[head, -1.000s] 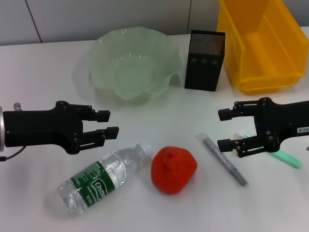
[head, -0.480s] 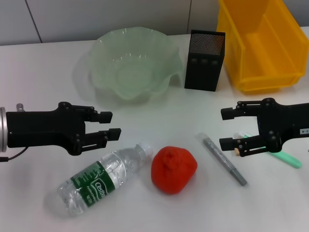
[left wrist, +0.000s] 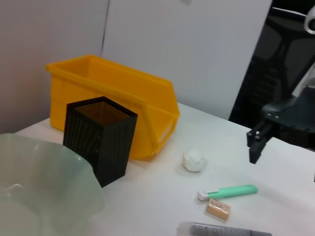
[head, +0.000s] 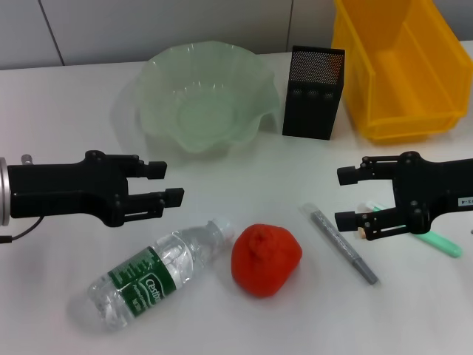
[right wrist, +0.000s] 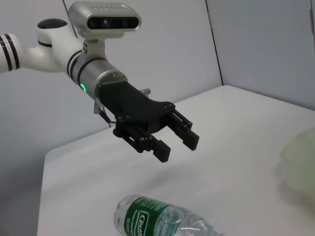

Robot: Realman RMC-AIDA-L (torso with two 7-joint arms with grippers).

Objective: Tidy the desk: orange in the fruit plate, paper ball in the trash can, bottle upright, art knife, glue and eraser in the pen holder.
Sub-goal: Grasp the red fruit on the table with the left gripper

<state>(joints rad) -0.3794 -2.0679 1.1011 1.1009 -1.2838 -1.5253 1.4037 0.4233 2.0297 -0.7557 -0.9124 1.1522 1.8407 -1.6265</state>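
Desk-tidying job at its start: nothing put away yet, as far as the views show. The orange (head: 266, 259) sits on the white counter (head: 66, 103), centre front, well apart from the pale-green fruit plate (head: 199, 92), which looks to hold nothing. The bottle (head: 159, 274) lies on its side just beside the orange, cap toward it, not yet upright. The paper ball (left wrist: 193, 160) rests on the counter near the yellow trash can (head: 403, 70); what shows of the bin's inside is bare. The eraser (left wrist: 218, 209) lies on the counter just beside a green art knife (left wrist: 227, 192), w/ a grey pen-like stick (head: 342, 245), poss. the glue, near them. All three are outside the black mesh pen holder (head: 313, 91), which stands between plate and bin.

Left claw (head: 164, 184) hovers above the counter, over the bottle's neck end, jaws parted, gripping nothing. Right claw (head: 347, 198) hangs over the small items on the robot's right, jaws also apart and holding nothing.

Judging from the layout, every step is left: orange, paper ball, bottle, and three items for the holder.
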